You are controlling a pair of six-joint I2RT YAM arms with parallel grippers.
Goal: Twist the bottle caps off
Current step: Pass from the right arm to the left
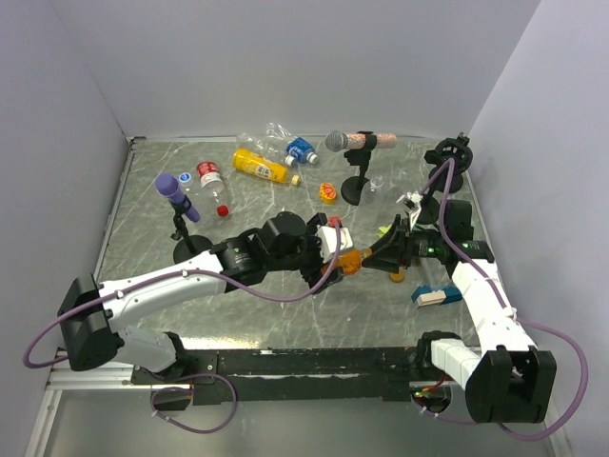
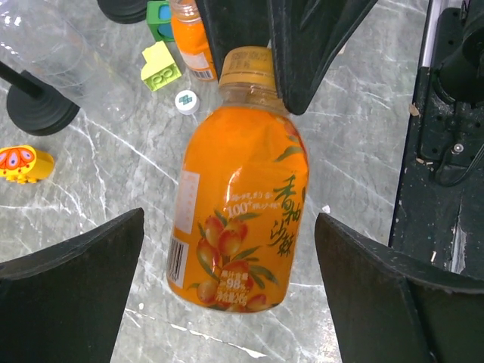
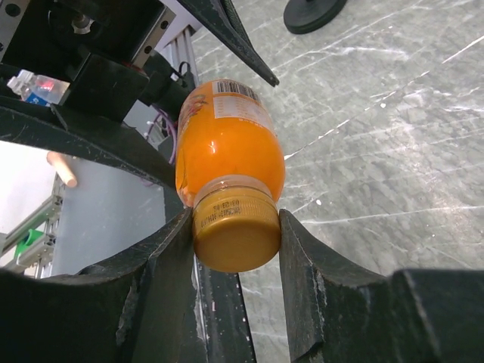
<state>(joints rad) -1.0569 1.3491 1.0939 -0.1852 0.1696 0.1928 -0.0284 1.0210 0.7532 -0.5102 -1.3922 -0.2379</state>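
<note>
Right wrist view: right fingers (image 3: 325, 295) pinch the brown cap (image 3: 233, 231) of the orange bottle (image 3: 227, 147); left fingers (image 2: 68, 295) are spread on both sides of it.

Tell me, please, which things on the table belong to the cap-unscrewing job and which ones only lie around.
For the job: orange bottle and its brown cap, pinched by the right gripper; yellow bottle; red-label bottle; blue-label bottle.
Lying about: purple-headed microphone; grey-headed microphone; yellow-green block; orange-yellow toy.
</note>
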